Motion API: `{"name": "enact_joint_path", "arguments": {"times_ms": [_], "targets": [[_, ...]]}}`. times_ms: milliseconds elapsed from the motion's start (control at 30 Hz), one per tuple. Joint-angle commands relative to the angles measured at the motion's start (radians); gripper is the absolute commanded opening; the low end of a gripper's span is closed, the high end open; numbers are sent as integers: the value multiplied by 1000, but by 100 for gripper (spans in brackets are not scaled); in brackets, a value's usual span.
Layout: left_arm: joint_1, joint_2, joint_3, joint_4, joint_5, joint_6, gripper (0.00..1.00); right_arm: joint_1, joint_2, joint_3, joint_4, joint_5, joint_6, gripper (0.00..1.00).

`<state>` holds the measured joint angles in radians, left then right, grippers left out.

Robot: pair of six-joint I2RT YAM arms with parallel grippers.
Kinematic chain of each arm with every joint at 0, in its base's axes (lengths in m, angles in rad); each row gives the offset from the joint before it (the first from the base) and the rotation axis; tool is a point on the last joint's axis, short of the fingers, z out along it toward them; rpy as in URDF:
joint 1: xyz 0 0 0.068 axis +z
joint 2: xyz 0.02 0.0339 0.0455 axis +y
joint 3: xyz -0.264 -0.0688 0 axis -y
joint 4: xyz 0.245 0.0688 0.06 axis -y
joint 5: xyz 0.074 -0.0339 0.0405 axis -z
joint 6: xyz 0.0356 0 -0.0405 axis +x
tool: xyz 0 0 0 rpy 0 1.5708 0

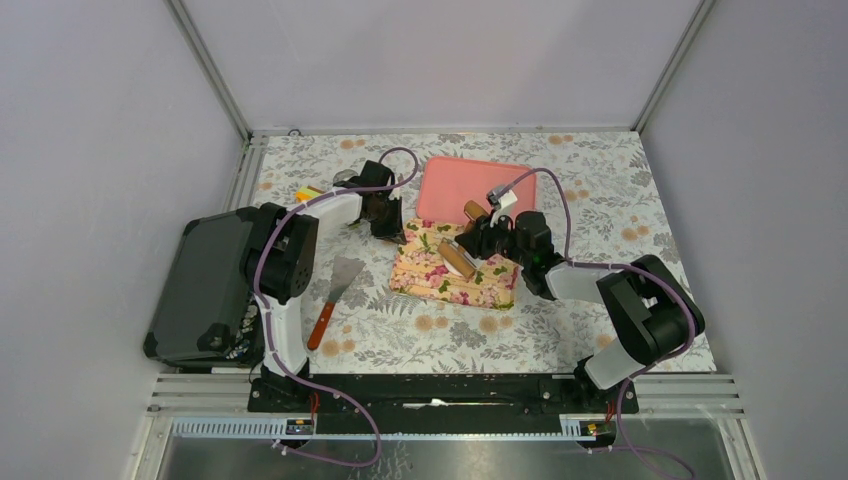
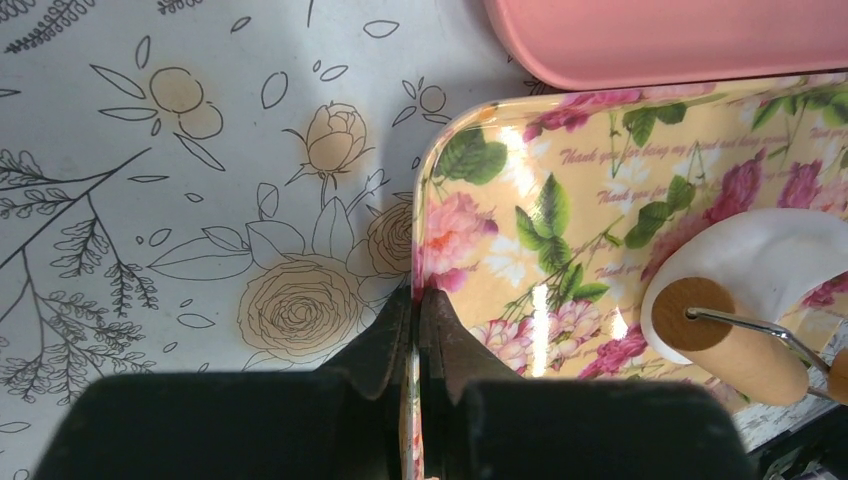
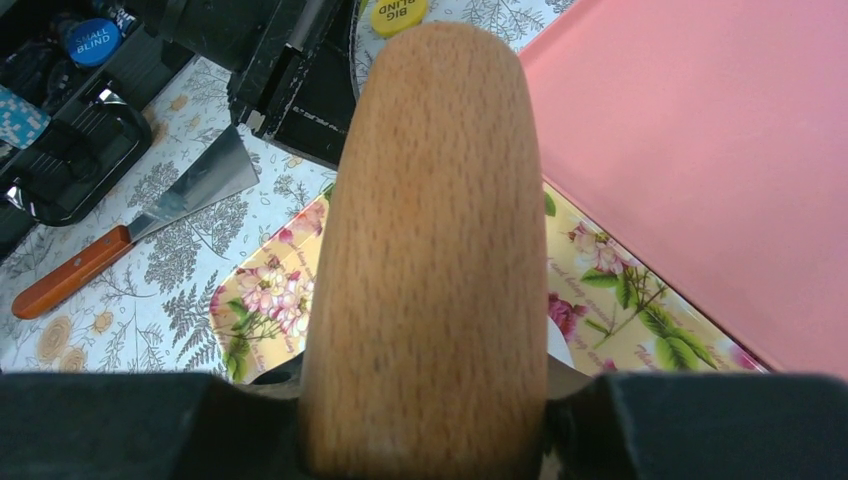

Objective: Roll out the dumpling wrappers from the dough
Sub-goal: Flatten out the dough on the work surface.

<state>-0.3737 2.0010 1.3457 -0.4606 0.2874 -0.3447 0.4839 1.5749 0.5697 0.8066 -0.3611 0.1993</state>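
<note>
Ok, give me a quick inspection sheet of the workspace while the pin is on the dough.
Surface: floral tablecloth, no spills seen.
Job's things: dough on the floral tray, with the rolling pin resting on it; wrappers: nothing seen.
Clutter: spatula left of the tray, black case at far left, pink tray behind, yellow chip and blue chip.
Grippers: left hand shut on the floral tray's left rim; right hand shut on the rolling pin's handle.
Cables: a purple cable runs along each arm.
Surroundings: grey walls with metal framing.
</note>
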Motion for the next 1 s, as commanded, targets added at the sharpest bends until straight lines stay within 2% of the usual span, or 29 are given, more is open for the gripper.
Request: {"name": "enact_joint_path", "arguments": {"times_ms": [0,767,867,967], "targets": [[8,8,-36,1,-78,-20,0,20,63,-70,-219,-49,-18,0],[21,-19,-53,8,-72,-22,0,53,74,-80,-227,-40,-63,0],[21,-19,-54,11,-69,-18,0,53,49,-48,-237,-84,-61,0],[21,-16,-53,11,-69,-10,0,53,-9,23,-266,-198,-65,0]]}}
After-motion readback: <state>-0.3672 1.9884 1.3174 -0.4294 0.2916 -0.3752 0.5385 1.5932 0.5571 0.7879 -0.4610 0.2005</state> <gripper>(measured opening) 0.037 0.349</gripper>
